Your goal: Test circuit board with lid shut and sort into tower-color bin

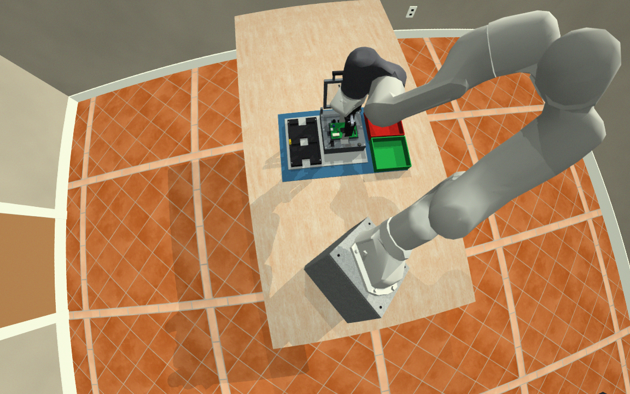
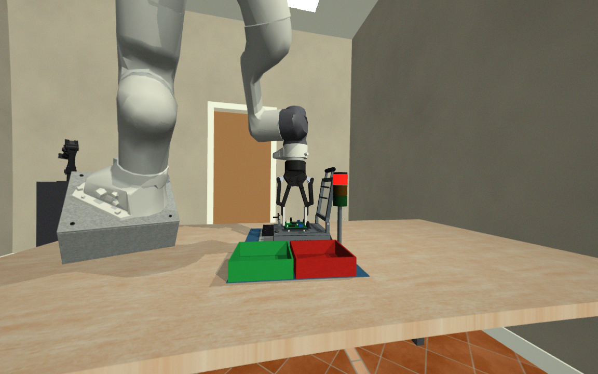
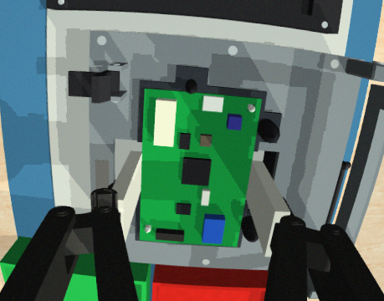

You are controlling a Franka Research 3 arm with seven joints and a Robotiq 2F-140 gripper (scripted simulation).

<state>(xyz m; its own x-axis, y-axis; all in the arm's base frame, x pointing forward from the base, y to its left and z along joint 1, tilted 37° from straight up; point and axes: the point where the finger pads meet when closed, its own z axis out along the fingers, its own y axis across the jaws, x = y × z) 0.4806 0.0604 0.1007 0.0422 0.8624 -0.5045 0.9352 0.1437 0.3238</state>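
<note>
The green circuit board lies face up on the tester plate. Its white connector points to the short end with the single black post. Two more posts stand along its right edge. My gripper reaches straight down over the board, with one finger pad against each long edge, shut on it. The board also shows in the side view under the gripper. The lid stands open and upright. The signal tower shows red at the top.
The red bin and the green bin stand side by side on the blue mat in front of the tester. The black tray lies on the tester's other side, both pockets empty. The latch hook stands left of the board.
</note>
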